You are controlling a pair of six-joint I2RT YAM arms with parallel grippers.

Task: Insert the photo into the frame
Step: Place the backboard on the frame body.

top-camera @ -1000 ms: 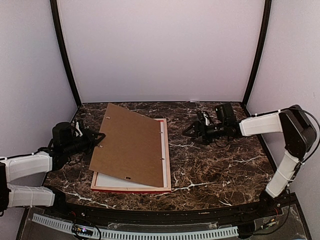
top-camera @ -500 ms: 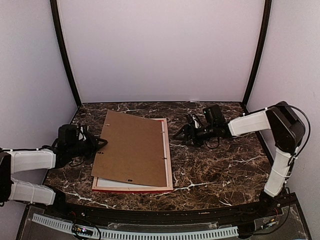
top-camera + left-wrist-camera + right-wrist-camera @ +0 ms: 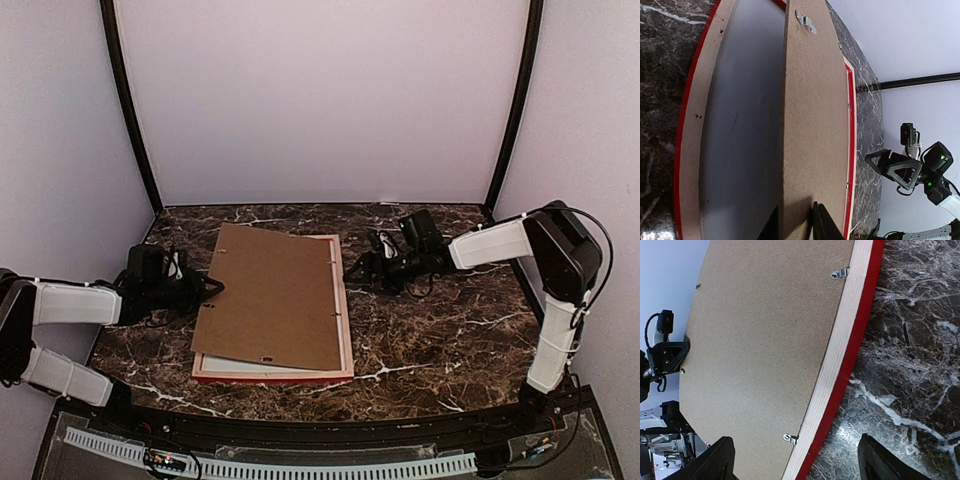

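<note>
The frame (image 3: 344, 310) lies face down on the marble, its red edge and pale back showing (image 3: 840, 355). A brown backing board (image 3: 275, 295) rests askew on it, over a white mat (image 3: 240, 364). The photo is hidden. My left gripper (image 3: 212, 288) is at the board's left edge, and in the left wrist view the jaws of my left gripper (image 3: 795, 227) stand slightly open astride the board (image 3: 815, 125) without pinching it. My right gripper (image 3: 352, 272) hovers open at the frame's right rail, and the right wrist view shows my right gripper (image 3: 793, 452) spanning that rail.
Small metal turn clips (image 3: 840, 273) (image 3: 790, 438) sit along the frame's inner right edge. Dark marble table (image 3: 440, 330) extends to the right of the frame. Pale walls with black corner posts (image 3: 130, 110) enclose the back and sides.
The board's raised left edge has come down lower over the frame and my left jaws have loosened. Board and frame have slid slightly right. My right gripper has moved left to the frame's right rail.
</note>
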